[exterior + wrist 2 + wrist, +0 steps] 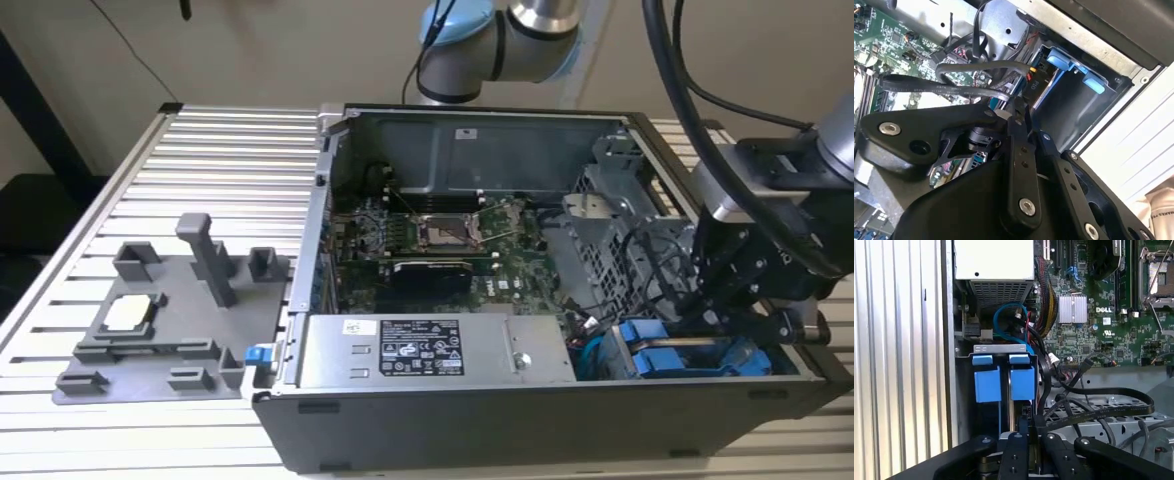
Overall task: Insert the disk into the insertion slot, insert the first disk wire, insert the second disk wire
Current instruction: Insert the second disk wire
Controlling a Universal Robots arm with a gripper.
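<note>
My gripper [727, 310] hangs over the front corner of the open computer case, on the exterior view's right, just above the grey metal drive cage [999, 348]. Two blue plastic frames [1004, 382] sit side by side in the cage's bays [667, 358]. I cannot tell which one carries the disk, as its silver body is hidden. In both wrist views the black fingers [1016, 445] converge close together at the cage's edge [1015, 114]. A black disk wire [1042, 390] runs down between them. A black connector [1036, 86] lies just beyond the fingertips.
Loose black flat cables [1104, 412] loop beside the gripper over the motherboard [441, 235]. The power supply [400, 350] lies along the case front. A grey plastic fixture tray [147, 340] stands on the slatted table at the exterior view's left. The arm's base [494, 40] rises behind the case.
</note>
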